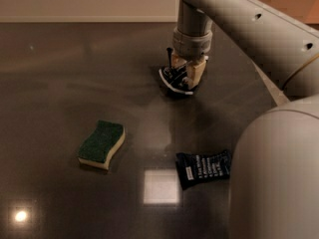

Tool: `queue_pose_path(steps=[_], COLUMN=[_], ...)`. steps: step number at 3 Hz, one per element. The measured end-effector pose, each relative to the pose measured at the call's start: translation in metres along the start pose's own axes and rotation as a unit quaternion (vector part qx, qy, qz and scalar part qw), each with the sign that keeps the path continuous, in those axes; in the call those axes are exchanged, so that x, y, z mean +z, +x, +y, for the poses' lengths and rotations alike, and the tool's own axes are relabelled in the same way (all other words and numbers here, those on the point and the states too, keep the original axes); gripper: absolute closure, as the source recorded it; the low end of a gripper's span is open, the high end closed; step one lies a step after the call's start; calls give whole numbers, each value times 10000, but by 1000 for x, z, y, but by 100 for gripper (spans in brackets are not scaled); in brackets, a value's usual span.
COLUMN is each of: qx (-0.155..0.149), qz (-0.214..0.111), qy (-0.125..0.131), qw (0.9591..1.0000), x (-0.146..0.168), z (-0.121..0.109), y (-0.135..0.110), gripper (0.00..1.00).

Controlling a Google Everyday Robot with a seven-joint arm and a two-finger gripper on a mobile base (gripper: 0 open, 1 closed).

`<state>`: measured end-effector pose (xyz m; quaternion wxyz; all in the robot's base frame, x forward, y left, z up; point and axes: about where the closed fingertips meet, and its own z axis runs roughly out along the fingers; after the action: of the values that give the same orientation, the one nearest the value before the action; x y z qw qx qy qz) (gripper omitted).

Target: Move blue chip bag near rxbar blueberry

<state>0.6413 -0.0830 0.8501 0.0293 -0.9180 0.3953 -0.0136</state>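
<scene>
A dark, glossy surface (70,83) fills most of the view, with a pale wall (75,1) along its far edge. Two bright light reflections sit low on the sheen. Toward the back, the claw (183,77) hangs from the pale arm (239,19), clenched on the blue chip bag (172,78), which is crumpled between its fingers at or just above the surface. The blueberry bar (204,167) lies flat nearer the camera, well apart from the bag. A green sponge (101,143) rests to the left.
</scene>
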Motion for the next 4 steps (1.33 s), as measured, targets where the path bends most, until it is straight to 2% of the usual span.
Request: queue_pose_path(steps=[1,3,4], qx=[-111,-297,-260], qz=[-195,-436,-589], qy=[55,239,233], qw=[9997,9983,9977], x=[-24,-60,-65], z=[17,44,60], y=[-19,-47,-55], gripper=[100,100,100])
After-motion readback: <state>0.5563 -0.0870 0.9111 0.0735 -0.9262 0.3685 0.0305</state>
